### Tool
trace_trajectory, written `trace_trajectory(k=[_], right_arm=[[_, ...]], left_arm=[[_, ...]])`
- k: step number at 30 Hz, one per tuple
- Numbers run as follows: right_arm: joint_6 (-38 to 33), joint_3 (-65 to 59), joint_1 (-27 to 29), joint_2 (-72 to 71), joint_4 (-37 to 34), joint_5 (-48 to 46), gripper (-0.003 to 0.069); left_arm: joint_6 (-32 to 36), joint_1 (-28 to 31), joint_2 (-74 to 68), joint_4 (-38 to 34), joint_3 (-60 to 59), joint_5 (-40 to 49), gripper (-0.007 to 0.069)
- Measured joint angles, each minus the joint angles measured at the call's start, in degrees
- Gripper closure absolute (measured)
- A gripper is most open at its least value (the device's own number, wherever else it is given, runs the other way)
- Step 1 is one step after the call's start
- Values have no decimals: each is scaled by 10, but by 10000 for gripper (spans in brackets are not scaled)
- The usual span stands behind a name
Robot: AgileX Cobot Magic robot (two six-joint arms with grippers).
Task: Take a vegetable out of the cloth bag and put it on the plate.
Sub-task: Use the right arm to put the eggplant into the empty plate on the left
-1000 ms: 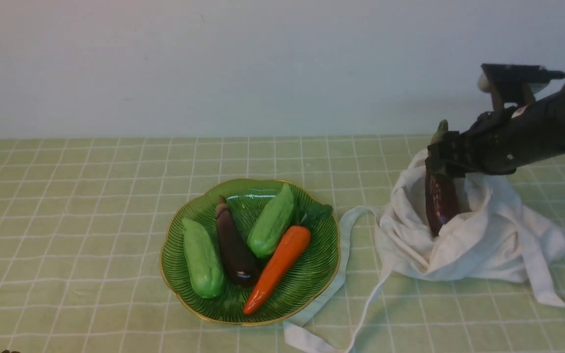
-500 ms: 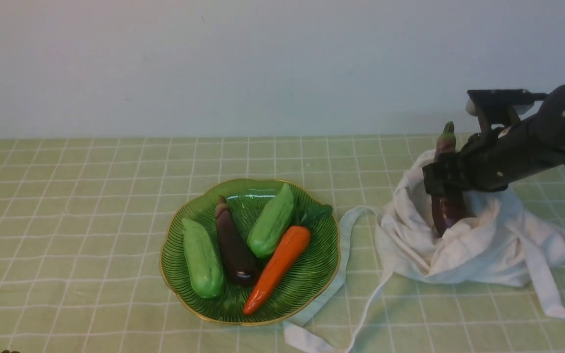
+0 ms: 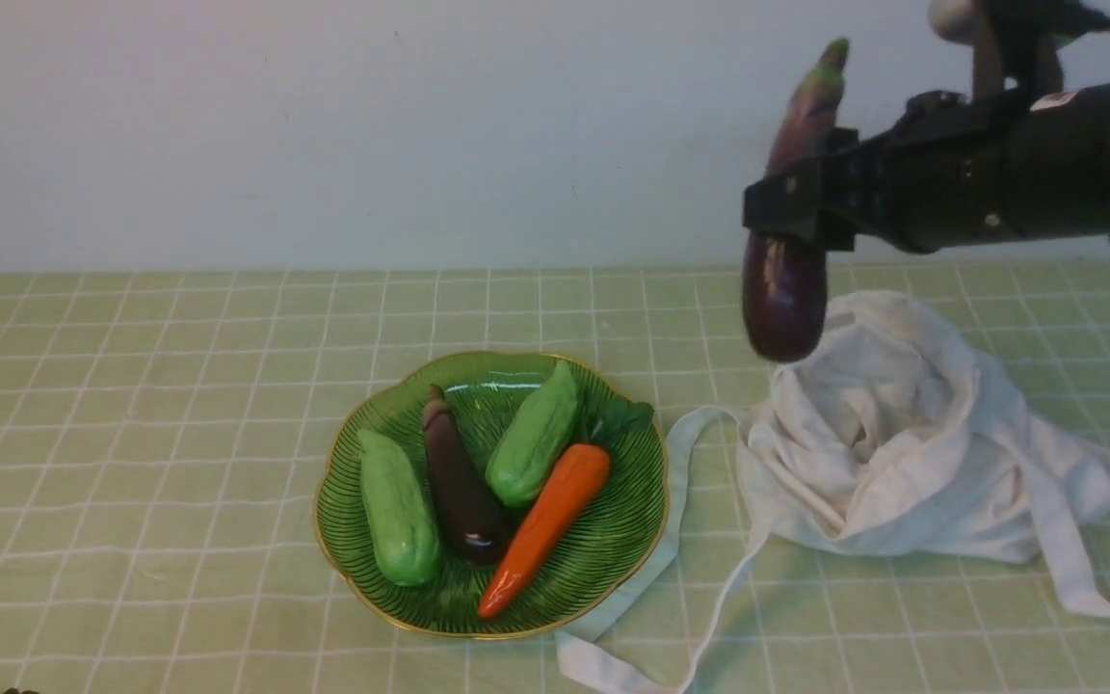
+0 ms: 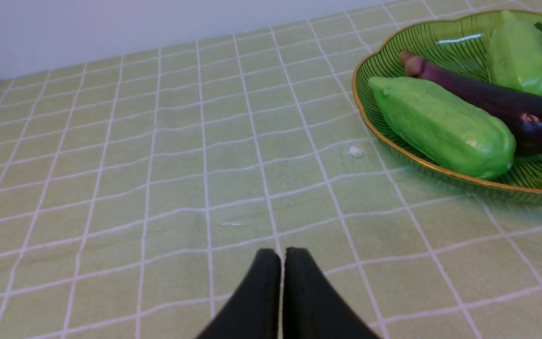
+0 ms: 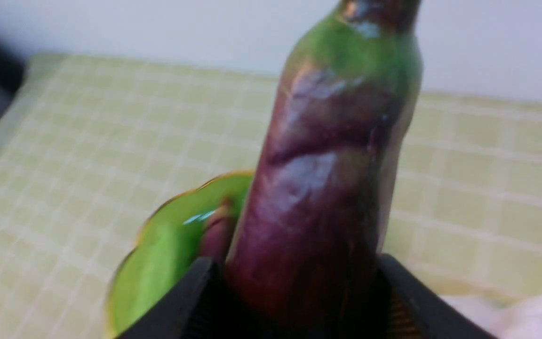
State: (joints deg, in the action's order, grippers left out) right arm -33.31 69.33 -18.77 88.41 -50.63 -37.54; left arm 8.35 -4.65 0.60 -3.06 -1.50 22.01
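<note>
My right gripper [image 3: 786, 207] is shut on the vegetable [image 3: 786, 280], a long purple-brown eggplant held upright in the air with its green stem tip up. It hangs clear of the cloth bag [image 3: 902, 434], above the bag's left edge. In the right wrist view the vegetable [image 5: 327, 188] fills the space between both fingers. The green plate [image 3: 613, 549] lies left of the bag. My left gripper [image 4: 282, 252] is shut and empty, low over the tablecloth left of the plate [image 4: 393, 141].
On the plate lie two pale green gourds [image 3: 399, 506], a short dark eggplant [image 3: 459, 482] and an orange carrot [image 3: 545, 525]. The bag's long straps [image 3: 680, 540] trail across the cloth beside the plate's right rim. A wall closes the far side.
The right gripper dipped a little along the vegetable, then lifted it straight out of the cloth bag and shifted left. The bag has slumped open. The left arm stayed still.
</note>
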Motion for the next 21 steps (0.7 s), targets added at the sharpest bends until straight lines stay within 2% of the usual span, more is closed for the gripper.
trace_trajectory(k=[9,16,21], right_arm=[[-66,21,-106,122,-91,-5,293],[-65,124,-151,229,-62,-9,293],[-17,191,-157,299,-20,-28,293]], left_arm=[[0,0,0,0,0,0,629],[0,0,0,0,0,0,629],[0,0,0,0,0,0,629]])
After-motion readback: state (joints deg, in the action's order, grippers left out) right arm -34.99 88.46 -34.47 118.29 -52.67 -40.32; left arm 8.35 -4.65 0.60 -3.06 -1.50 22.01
